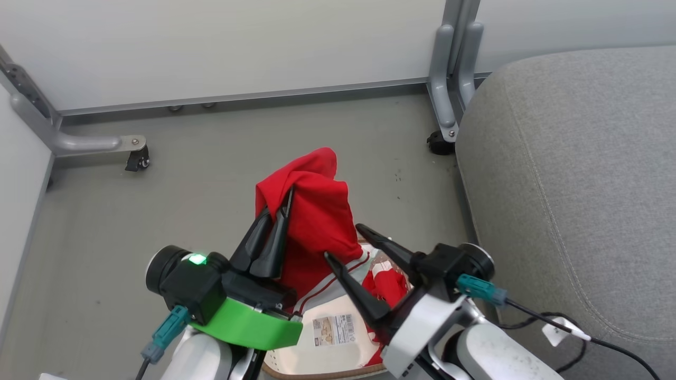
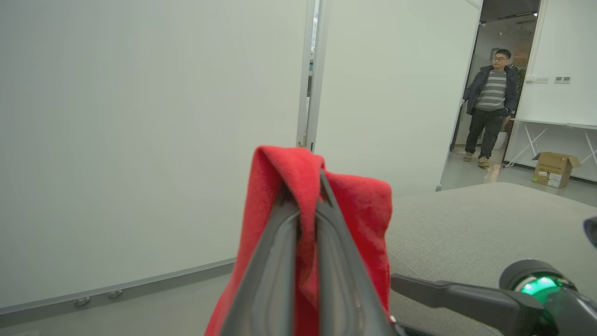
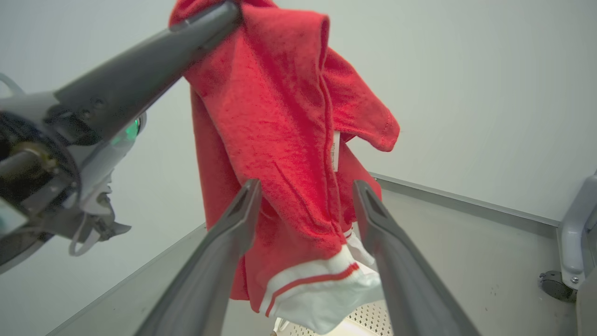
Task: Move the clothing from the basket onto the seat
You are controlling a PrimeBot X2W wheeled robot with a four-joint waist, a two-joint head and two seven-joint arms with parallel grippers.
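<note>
Above the basket, the left gripper is pinched tight on a fold of one red garment. It hangs limp and fuzzy, its white ribbed hem just over the basket. The right gripper beside it stands spread, holding nothing. A second garment lies crumpled inside. I'd lift until the hem clears the rim, then swing right of the basket to the grey woven seat.

red garment: hanging above basket | second garment: inside | grey seat: beside
</note>
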